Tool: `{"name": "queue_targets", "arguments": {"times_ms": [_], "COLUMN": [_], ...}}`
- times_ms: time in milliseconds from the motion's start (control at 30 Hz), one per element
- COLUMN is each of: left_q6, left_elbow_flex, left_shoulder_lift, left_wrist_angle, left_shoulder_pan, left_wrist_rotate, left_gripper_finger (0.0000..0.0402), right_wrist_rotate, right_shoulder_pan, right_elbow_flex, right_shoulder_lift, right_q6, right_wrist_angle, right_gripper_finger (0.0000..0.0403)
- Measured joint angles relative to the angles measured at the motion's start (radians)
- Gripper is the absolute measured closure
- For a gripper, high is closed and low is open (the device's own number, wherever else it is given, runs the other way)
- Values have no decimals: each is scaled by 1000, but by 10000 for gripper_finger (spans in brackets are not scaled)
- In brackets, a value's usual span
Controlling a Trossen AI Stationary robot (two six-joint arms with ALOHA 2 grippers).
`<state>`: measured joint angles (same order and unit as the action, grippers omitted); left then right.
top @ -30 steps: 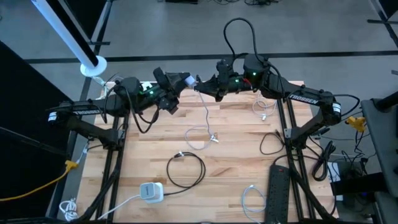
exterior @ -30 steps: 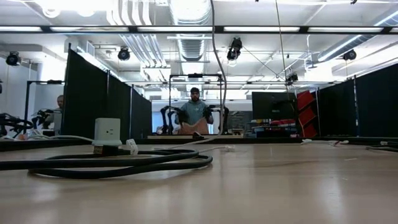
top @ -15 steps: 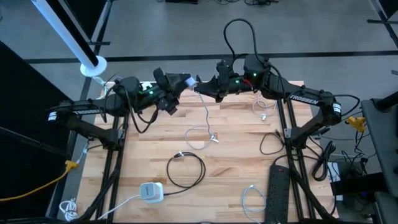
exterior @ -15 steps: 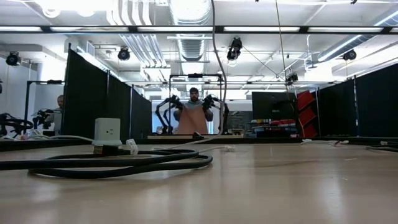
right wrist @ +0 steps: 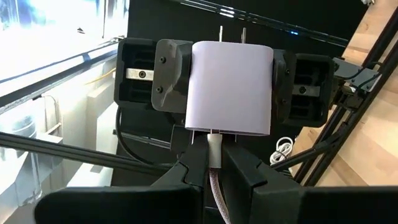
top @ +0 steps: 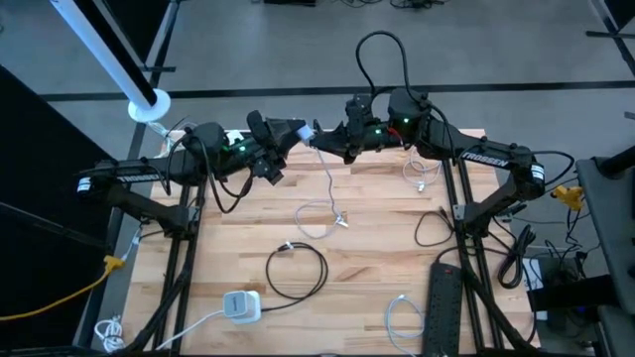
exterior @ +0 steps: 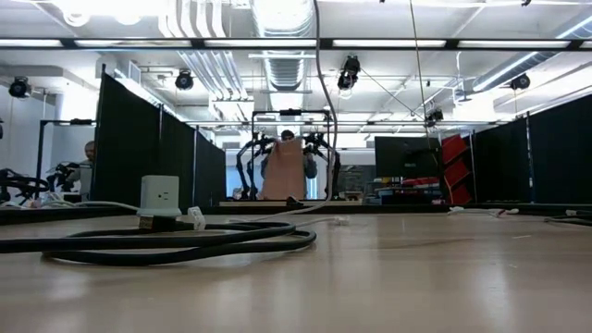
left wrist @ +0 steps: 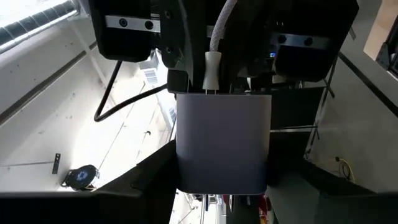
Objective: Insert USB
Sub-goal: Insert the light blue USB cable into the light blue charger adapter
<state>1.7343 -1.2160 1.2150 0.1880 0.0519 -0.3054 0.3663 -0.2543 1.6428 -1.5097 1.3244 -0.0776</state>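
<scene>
High above the table's far edge, my left gripper (top: 288, 133) is shut on a white charger block (top: 301, 128). Facing it, my right gripper (top: 323, 138) is shut on the white USB plug (right wrist: 214, 144) of a white cable (top: 328, 183). The plug's free end meets the block's face; the block's two prongs (right wrist: 231, 33) point away from it. From the plug the cable hangs down, and its slack loop (top: 316, 216) lies on the table. In the left wrist view the block (left wrist: 222, 142) fills the middle, the plug (left wrist: 212, 67) behind it. My left gripper pinches the charger block by its two narrow sides (right wrist: 194, 87) between its fingers (right wrist: 168, 74), coming level from the table's left. The block is lifted clear, its socket face toward my right gripper. My right gripper pinches the USB plug (right wrist: 214, 149) between its two fingers (right wrist: 249, 175), level from the table's right and along the plug. The plug's tip is against the block; the cable runs back between the fingers and hangs slack.
On the wooden table (top: 377, 248) lie a black cable coil (top: 298, 270), a white adapter (top: 241, 305) with its cord, a black power strip (top: 444, 307), and small white cables (top: 402, 315) (top: 422, 171). The low view shows the adapter (exterior: 159, 195) and black cable (exterior: 185, 242) nearby.
</scene>
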Motion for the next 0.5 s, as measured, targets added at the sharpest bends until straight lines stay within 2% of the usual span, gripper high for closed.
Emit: {"name": "queue_targets", "arguments": {"times_ms": [333,433,500], "left_q6": [0,-31,-91], "left_elbow_flex": [-1,0,2], "left_shoulder_lift": [-2,-4,-9], "left_wrist_angle": [-18,-33,-61], "left_shoulder_pan": [-8,-9,-10], "left_wrist_rotate": [-18,-65,-125], "left_gripper_finger": [206,206,206], "right_wrist_rotate": [-7,-21,-35], "right_shoulder_pan": [0,-1,-3], "right_elbow_flex": [0,0,0], "right_shoulder_lift": [0,0,0], "right_q6": [-80,-130,-161], "right_wrist_angle": [-6,-37,-64], "right_gripper_finger": [386,383,363]}}
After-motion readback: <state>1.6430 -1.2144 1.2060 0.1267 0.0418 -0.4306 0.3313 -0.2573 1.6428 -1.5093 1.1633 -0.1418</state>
